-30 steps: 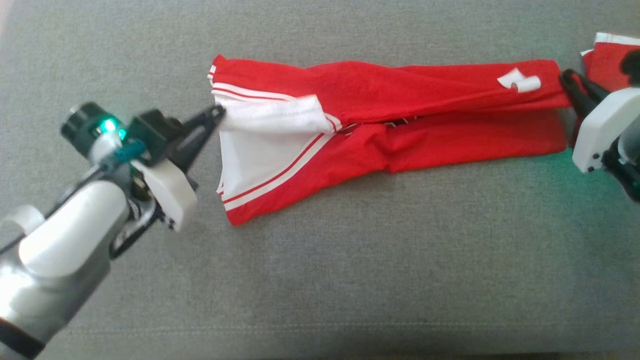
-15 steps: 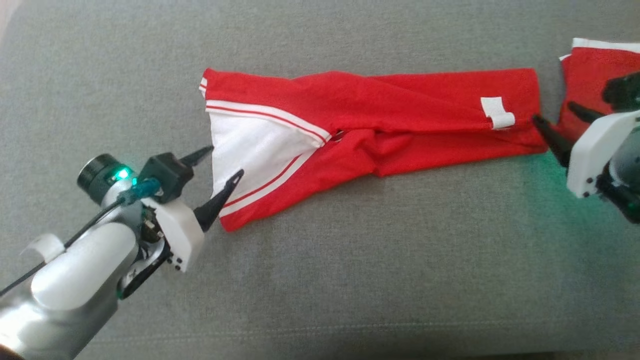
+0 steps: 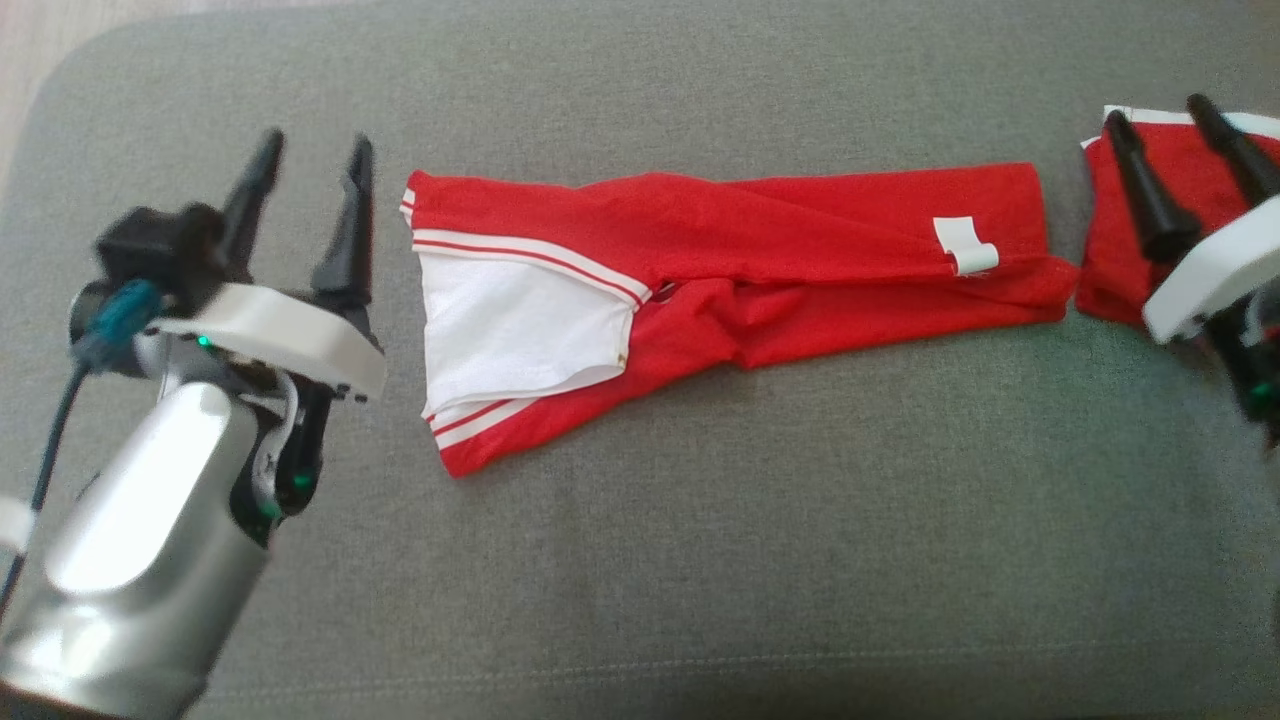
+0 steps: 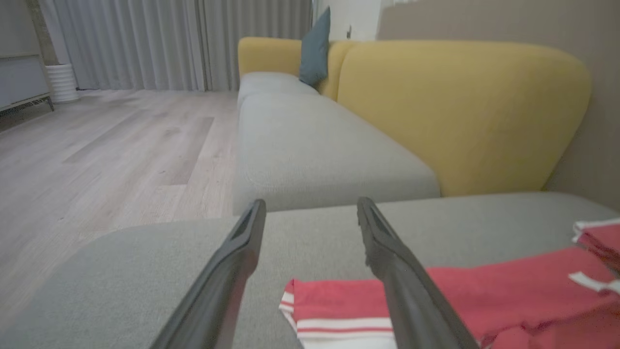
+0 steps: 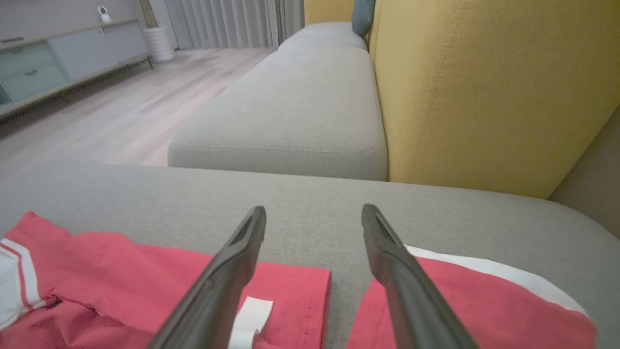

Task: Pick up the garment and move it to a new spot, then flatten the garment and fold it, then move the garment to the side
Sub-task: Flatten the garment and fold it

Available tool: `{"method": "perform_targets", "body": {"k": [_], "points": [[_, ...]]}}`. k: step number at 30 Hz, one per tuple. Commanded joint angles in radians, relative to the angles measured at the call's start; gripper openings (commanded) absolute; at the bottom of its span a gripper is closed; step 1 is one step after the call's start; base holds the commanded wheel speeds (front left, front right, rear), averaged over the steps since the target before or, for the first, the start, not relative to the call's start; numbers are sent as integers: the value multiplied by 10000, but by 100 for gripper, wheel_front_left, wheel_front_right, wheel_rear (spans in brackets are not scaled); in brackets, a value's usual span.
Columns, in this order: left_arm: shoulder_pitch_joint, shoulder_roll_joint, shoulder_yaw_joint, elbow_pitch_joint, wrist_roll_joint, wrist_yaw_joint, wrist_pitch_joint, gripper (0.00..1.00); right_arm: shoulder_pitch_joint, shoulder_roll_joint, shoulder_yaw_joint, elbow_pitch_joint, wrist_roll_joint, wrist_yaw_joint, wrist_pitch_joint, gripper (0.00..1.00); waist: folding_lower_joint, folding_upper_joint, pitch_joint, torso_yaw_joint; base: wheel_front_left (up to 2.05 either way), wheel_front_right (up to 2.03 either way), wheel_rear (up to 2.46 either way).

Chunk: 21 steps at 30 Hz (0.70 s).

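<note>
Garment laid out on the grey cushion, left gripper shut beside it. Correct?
Not quite: the left gripper is open, fingers spread apart, as the head view shows. The rest holds: the garment lies on the grey cushion, with that gripper beside it.

The left gripper [image 3: 316,143] has two long, dark, tapered fingers [image 3: 345,240] set in a curved white left housing [image 3: 270,335], with small dark screws [image 3: 350,393] along its edge. A black block [image 3: 150,250] sits beside the housing. A teal connector [image 3: 115,315] feeds a dark cable [image 3: 45,460]. The forearm [image 3: 140,560] is glossy silver. A green light [image 3: 300,482] glows below the housing. The right gripper [image 3: 1157,110] has identical dark fingers and a white right housing [image 3: 1205,275].
</note>
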Motion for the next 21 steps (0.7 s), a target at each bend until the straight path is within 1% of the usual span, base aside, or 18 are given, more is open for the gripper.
{"method": "perform_targets", "body": {"k": [1, 4, 7, 8, 11, 15, 21], "points": [[276, -108, 1247, -641, 421, 169, -117, 100, 389, 311, -360, -341, -288, 19, -437, 100, 1, -1, -28, 25, 0, 0, 0], [1221, -909, 2496, -1141, 908, 189, -119, 100, 865, 1045, -927, -392, -790, 19, -837, 100, 1, -1, -2, 29, 0, 0, 0], [1986, -1586, 3255, -1479, 1555, -117, -120, 100, 1282, 1760, -1438, -385, -1248, 19, -1037, 100, 1, -1, 46, 65, 0, 0, 0], [1986, -1586, 3255, -1479, 1555, -117, -120, 100, 1282, 1760, -1438, -385, -1248, 19, -1037, 100, 1, -1, 46, 65, 0, 0, 0], [2412, -2028, 3741, -1501, 2131, -553, -120, 100, 1512, 2243, -1800, -423, -1709, 19, -1084, 100, 1, -1, 114, 110, 0, 0, 0], [2506, -2344, 4165, -1369, 2763, -1126, -121, 100, 1523, 2657, -2368, -474, -2081, 19, -1008, 100, 1, -1, 180, 189, 0, 0, 0], [2493, -2879, 4587, -1103, 3326, -1765, -121, 100, 1394, 3364, -3282, -367, -2443, 19, -746, 100, 1, -1, 290, 421, 0, 0, 0]]}}
